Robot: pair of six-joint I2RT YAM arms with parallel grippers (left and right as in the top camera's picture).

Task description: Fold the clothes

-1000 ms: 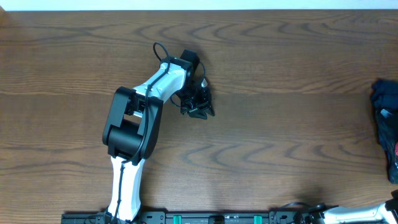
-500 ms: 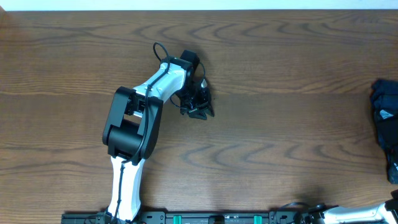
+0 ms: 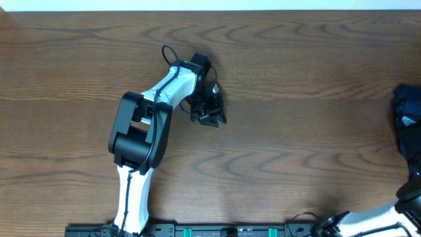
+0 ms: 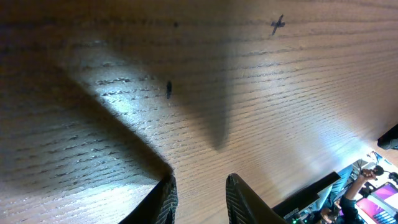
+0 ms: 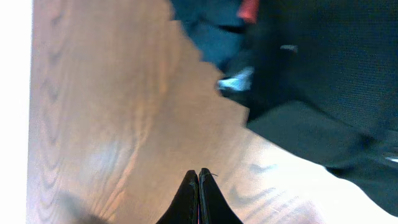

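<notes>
At the table's right edge lies a dark blue bundle (image 3: 408, 105) with a grey-white patch; the right wrist view shows it (image 5: 211, 37) with a red patch. Beside it, black textured fabric (image 5: 323, 68) fills that view's upper right, and I cannot tell whether this is the clothes. My right gripper (image 5: 199, 173) is shut with nothing in it, high over bare wood short of the bundle. My left gripper (image 3: 212, 112) hangs over the table's middle, far from the bundle. It (image 4: 201, 182) stands slightly open, with only wood between its fingers.
The wooden table (image 3: 296, 79) stretches between the two arms. The left arm's black and white links (image 3: 141, 131) rise from the front rail. The right arm (image 3: 375, 220) comes in at the front right corner, close to the bundle's lower end.
The right arm has swung further into the front right corner and now covers the bundle's lower end. The left arm has not moved.
</notes>
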